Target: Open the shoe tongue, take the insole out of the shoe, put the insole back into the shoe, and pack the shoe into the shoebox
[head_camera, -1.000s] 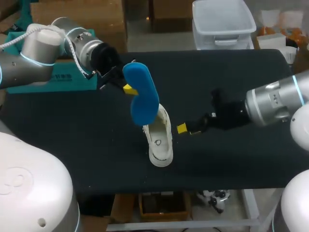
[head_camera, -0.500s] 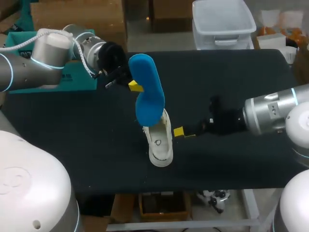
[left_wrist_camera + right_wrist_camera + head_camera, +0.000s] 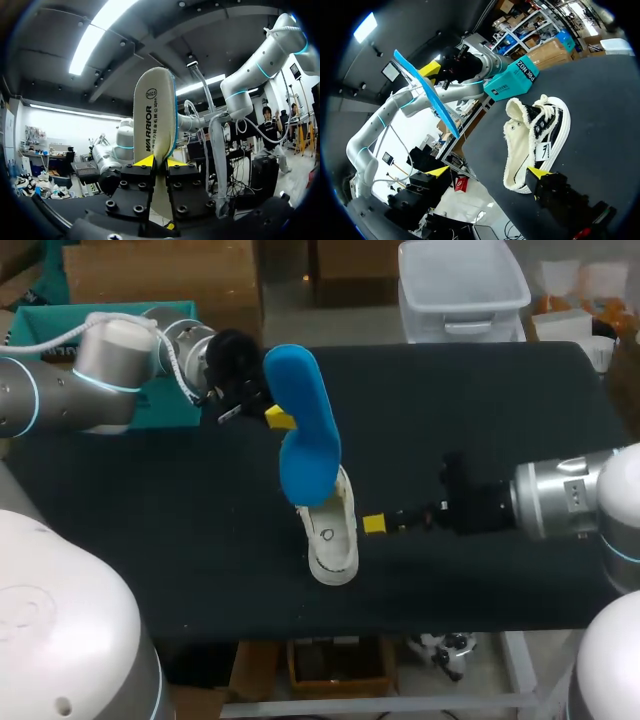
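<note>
left gripper clamps the one blue insole over one shoe; right gripper gapes beside it.

The insole at mid-frame looks like soft, matt blue foam, the shoe just below it cream canvas with a frayed collar and a smooth rubber sole, on a matt black bench.

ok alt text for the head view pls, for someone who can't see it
The left gripper holds a blue insole on end over a white shoe that lies on the black table. The right gripper sits just beside the shoe, and a teal box lies at the far left behind the left arm.
</note>
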You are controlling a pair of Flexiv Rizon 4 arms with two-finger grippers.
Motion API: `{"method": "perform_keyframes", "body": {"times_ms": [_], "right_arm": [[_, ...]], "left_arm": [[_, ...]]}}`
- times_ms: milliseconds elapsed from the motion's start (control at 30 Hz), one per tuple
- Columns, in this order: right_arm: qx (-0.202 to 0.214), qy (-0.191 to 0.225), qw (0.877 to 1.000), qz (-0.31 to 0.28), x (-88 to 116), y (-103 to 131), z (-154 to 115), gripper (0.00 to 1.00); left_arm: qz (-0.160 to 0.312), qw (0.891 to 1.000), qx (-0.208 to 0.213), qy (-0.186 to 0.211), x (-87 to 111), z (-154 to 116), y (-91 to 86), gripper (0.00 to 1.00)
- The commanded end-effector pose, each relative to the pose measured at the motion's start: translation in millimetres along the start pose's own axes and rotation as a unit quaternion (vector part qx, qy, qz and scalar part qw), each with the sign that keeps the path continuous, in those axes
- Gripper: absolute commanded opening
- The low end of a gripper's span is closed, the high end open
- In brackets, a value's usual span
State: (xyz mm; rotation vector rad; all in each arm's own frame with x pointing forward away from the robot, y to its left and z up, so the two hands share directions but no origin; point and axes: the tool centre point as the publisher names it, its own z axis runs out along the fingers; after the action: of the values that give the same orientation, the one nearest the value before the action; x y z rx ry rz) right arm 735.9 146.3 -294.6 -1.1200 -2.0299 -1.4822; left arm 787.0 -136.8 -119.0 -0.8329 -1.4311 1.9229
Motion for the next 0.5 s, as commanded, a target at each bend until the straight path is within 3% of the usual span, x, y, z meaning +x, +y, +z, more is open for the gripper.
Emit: {"method": "perform_keyframes", "body": {"times_ms": [33, 200, 500], "right_arm": [[-0.002, 0.003, 1.000, 0.000, -2.3, -2.3, -0.9, 1.00], [0.002, 0.001, 1.000, -0.007, -2.1, -1.9, -0.3, 1.00], [0.004, -0.003, 1.000, -0.010, -2.4, -2.9, 0.4, 1.00]], "left_arm": [[-0.003, 1.000, 0.016, 0.003, -3.3, -3.3, 1.2, 0.00], [-0.008, 1.000, 0.019, -0.002, -4.9, 1.9, -9.3, 0.00], [-0.010, 1.000, 0.011, -0.001, -9.5, 2.3, -12.5, 0.00]]}}
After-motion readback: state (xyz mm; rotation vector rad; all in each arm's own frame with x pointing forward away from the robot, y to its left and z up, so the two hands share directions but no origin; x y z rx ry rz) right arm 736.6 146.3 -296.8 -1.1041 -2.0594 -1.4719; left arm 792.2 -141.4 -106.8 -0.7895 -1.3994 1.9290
